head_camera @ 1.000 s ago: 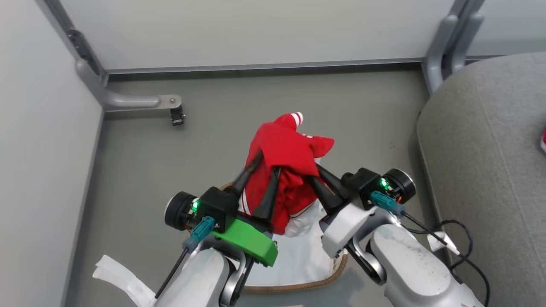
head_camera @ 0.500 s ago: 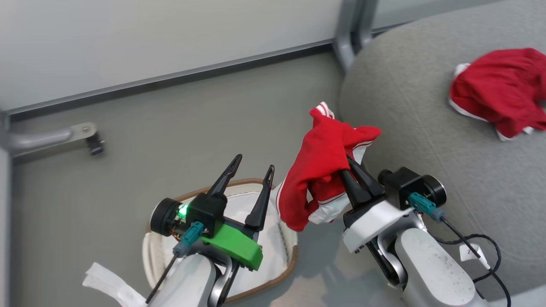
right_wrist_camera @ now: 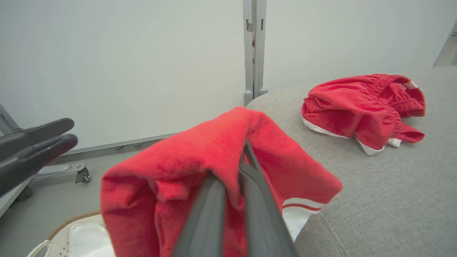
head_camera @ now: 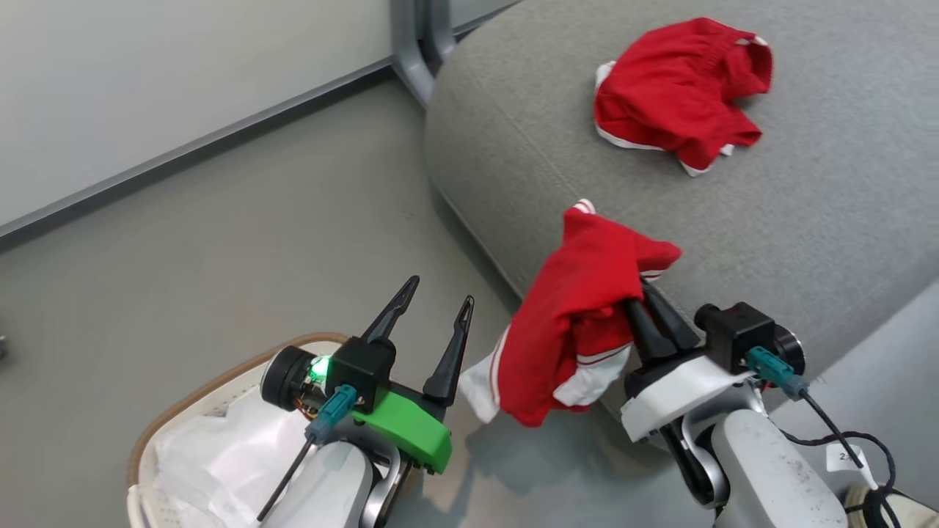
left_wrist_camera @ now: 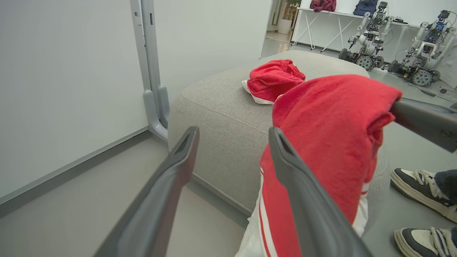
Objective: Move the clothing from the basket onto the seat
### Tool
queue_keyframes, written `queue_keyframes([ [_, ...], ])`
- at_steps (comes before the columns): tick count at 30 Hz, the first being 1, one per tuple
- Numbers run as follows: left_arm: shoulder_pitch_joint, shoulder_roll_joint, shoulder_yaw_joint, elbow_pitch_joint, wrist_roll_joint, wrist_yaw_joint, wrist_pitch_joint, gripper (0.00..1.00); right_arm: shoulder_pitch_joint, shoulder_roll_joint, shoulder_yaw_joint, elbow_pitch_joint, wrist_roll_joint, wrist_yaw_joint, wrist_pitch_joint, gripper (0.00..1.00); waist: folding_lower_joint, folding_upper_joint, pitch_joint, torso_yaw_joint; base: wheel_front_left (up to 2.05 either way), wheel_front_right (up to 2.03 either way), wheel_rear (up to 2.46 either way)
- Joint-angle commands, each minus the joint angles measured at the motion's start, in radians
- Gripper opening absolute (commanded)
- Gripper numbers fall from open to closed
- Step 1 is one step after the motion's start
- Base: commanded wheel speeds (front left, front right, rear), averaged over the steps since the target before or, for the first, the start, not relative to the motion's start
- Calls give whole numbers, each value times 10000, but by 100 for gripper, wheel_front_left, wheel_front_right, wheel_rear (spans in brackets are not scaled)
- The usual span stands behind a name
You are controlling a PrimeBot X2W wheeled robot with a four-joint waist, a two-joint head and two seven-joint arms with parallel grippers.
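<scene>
While the basket [head_camera: 192, 392] sits low at the left on the grey floor [head_camera: 220, 242], its white lining [head_camera: 213, 455] lies bunched up inside it. Just to its right, the left gripper [head_camera: 440, 290] is raised over the floor, its two dark fingers spread wide with nothing between them, tips pointing toward the seat [head_camera: 807, 220]. Moving across now: a red garment [head_camera: 579, 308] with white stripes and a white panel dangles in the air, draped over the right gripper [head_camera: 645, 319], whose fingers are pressed together, pinching a fold of the cloth near its top. The garment's lower end hangs over the floor, right beside the front edge of the seat, while its upper part is up over the seat's rounded side. From the left wrist view the cloth hangs just beyond the finger on that view's right; touching or not, I cannot tell. Further right and farther back, a second red garment [head_camera: 675, 88] with white trim and an elastic waistband lies crumpled on top of the seat, well apart from the one in the air. Behind the seat's left corner a grey metal post [head_camera: 414, 37] stands against the pale wall [head_camera: 147, 73]. And at the far right of the left wrist view, a person's sneakers [left_wrist_camera: 421, 187] rest on the floor beside the seat, with other robots [left_wrist_camera: 367, 32] parked well behind
</scene>
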Motion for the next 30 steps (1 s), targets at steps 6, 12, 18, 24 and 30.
queue_keyframes([
  [6,-228,65,-117,295,61,-91,-4,100,-268,-38,-494,-167,-387,-11,-51,0,0,-1,469,-536,0,0,0],
  [12,-93,62,173,517,382,-85,-4,100,-1851,-831,-884,-467,-489,-11,-51,0,0,-1,867,-517,0,0,0],
  [18,-111,177,465,653,783,-146,-4,100,-4260,-2368,-1231,-207,-844,-12,-50,0,0,-1,1479,-219,0,0,0],
  [24,-468,296,605,719,1020,-200,-4,100,-6436,-3701,-2026,891,-1467,-12,-50,0,0,-1,2210,363,0,0,0],
  [30,-890,341,636,734,1165,-231,-4,100,-7649,-4304,-3210,2175,-2247,-11,-48,0,0,-1,2963,1022,0,0,0],
])
